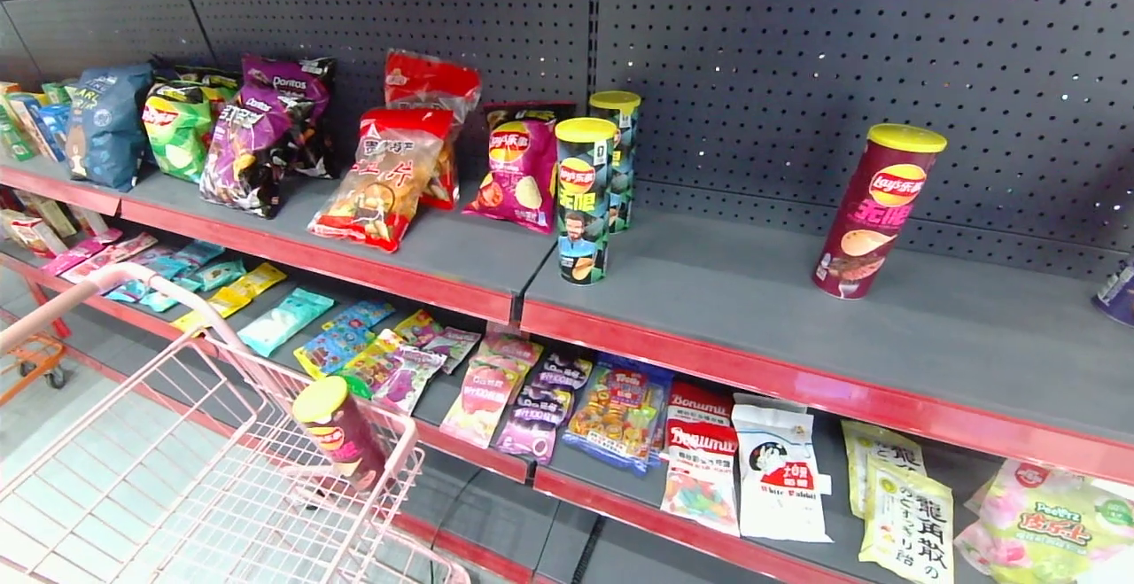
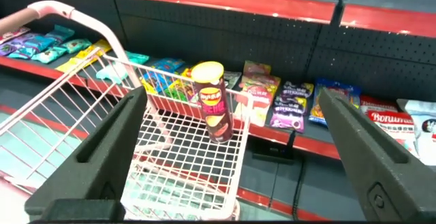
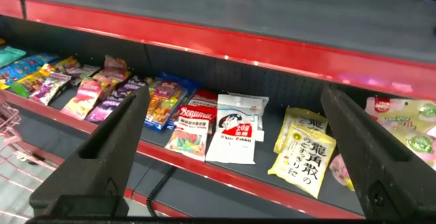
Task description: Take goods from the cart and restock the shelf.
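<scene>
Pick-up step, nothing grasped yet. Left gripper (image 2: 231, 115) spread wide and empty, above the pink cart (image 1: 248, 355), lined up on the yellow-lidded chip canister (image 1: 341, 429) standing in the cart's corner nearest the shelves. Right gripper (image 3: 235, 98) also wide and empty, facing the lower shelf. Next, probably: straddle canister body, close, lift clear of wire rim, set upright on upper shelf (image 1: 726, 300) near the maroon canister (image 1: 877, 212).

The cart (image 1: 133, 272) stands low on my left, before the shelves; one can (image 1: 341, 429) stands upright in its far corner; on the upper shelf (image 1: 753, 300) bags (image 1: 381, 176) lie left, two cans (image 1: 583, 198) stand mid, one behind the other; a lone can (image 1: 877, 212) stands well right; packets (image 1: 620, 416) lie in rows on the lower shelf (image 1: 970, 469).
</scene>
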### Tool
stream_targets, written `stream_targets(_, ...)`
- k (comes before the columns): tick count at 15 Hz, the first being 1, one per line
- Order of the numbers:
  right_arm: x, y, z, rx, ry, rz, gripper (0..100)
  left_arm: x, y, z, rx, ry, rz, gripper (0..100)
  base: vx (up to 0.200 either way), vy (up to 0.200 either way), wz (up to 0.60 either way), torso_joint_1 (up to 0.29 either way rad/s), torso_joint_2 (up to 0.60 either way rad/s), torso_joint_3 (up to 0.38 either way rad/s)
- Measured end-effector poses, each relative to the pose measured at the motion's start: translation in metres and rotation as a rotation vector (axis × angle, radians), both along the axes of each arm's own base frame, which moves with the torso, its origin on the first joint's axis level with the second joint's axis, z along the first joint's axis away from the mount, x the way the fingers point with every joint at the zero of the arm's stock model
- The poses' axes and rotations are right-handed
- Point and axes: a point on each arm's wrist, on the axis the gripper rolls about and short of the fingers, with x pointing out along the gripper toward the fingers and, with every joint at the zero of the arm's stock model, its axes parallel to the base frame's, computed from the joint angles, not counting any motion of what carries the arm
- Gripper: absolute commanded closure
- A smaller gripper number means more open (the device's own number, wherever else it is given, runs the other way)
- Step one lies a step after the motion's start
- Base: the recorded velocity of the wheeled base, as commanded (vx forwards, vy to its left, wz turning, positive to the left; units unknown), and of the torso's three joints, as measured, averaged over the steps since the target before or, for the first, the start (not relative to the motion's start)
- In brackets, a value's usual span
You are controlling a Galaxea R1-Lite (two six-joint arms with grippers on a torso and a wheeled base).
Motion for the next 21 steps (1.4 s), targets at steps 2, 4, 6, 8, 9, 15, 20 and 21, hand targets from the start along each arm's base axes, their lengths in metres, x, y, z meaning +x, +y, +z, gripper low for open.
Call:
stream_targets(2,0.000,0.000,0.000,0.000,0.000,0.000,0,0.000,0.000,0.000,0.000,0.000,0.000,0,0.000,0.000,0.00,-0.149,0.36,0.202)
stream_targets(4,0.000,0.000,0.000,0.000,0.000,0.000,0,0.000,0.000,0.000,0.000,0.000,0.000,0,0.000,0.000,0.00,-0.146,0.36,0.217)
stream_targets(6,0.000,0.000,0.000,0.000,0.000,0.000,0,0.000,0.000,0.000,0.000,0.000,0.000,0,0.000,0.000,0.00,-0.156,0.38,0.232)
stream_targets(8,0.000,0.000,0.000,0.000,0.000,-0.001,0,0.000,0.000,0.000,0.000,0.000,0.000,0,0.000,0.000,0.00,-0.154,0.41,0.239)
stream_targets(9,0.000,0.000,0.000,0.001,0.000,-0.001,0,0.000,0.000,0.000,0.000,0.000,0.000,0,0.000,0.000,0.00,-0.188,0.49,0.295)
stream_targets(15,0.000,0.000,0.000,0.002,0.000,-0.001,0,0.000,0.000,0.000,0.000,0.000,0.000,0,0.000,0.000,0.00,-0.198,0.54,0.347)
stream_targets(20,0.000,0.000,0.000,0.003,0.000,-0.001,0,-0.003,0.000,0.019,-0.031,-0.054,-0.008,0,0.000,0.000,0.00,-0.069,0.22,0.147)
stream_targets(21,0.000,0.000,0.000,0.003,0.000,-0.001,0,-0.005,0.000,0.035,-0.051,-0.086,-0.003,0,0.000,0.000,0.00,0.000,0.00,0.000)
